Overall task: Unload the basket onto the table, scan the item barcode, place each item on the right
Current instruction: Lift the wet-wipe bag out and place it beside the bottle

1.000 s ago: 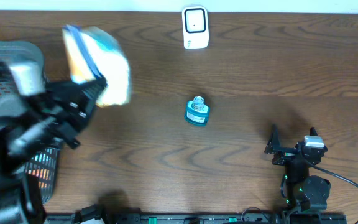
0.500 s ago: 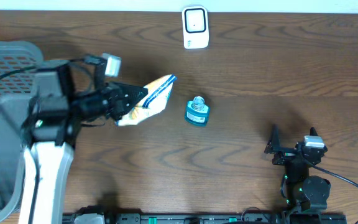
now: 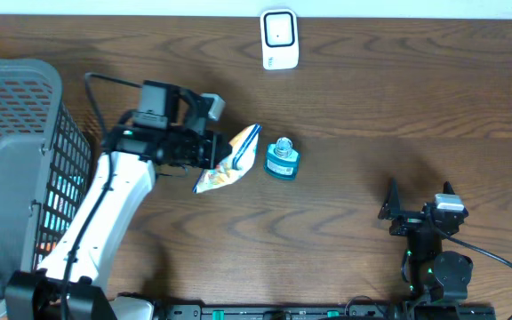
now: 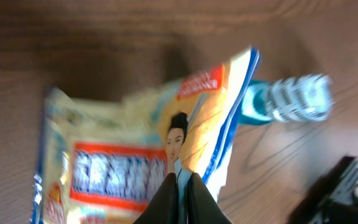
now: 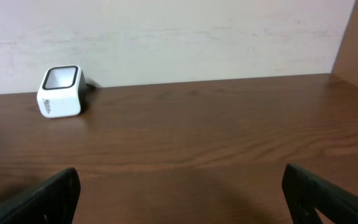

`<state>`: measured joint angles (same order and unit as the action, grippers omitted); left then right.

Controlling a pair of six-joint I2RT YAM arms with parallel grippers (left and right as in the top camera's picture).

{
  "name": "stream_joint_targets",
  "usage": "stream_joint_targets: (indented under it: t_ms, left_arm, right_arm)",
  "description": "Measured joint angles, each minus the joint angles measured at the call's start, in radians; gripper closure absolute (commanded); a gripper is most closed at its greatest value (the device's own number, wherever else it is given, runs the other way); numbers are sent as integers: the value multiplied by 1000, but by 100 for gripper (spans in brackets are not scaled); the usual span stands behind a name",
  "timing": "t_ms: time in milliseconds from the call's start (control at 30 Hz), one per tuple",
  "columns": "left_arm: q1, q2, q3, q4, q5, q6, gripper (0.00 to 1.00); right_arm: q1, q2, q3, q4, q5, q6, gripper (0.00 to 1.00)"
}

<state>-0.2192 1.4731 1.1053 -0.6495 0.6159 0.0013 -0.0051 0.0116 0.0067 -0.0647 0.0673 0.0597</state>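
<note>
My left gripper [image 3: 213, 151] [image 4: 182, 177] is shut on the edge of a yellow and white snack packet [image 3: 231, 158] [image 4: 123, 168] with a blue border and a red label. It holds the packet just left of a teal bottle [image 3: 282, 160] [image 4: 291, 99] standing mid-table. No barcode shows on the packet's visible face. The white barcode scanner [image 3: 279, 38] [image 5: 59, 91] stands at the table's far edge, well beyond the packet. My right gripper [image 3: 419, 192] [image 5: 179, 193] rests open near the front right with nothing between its fingers.
A grey mesh basket [image 3: 16, 133] fills the left side, with something blue showing through its front wall. Brown wooden tabletop [image 3: 398, 98] stretches between the bottle, the scanner and the right arm. A pale wall runs behind the scanner.
My left arm has swung right from above the basket and come down, carrying the packet to just left of the teal bottle. The right arm has not moved.
</note>
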Motion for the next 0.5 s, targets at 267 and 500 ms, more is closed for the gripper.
stream_joint_targets:
  t_ms: [267,500]
  left_arm:
    - [-72,4,0,-25,-158,0,91]
    - [-72,-47,0,-31,-212,8,45]
  right_arm:
    - [0,0,0,0,0,0,1]
    - [0,0,0,0,0,0,1]
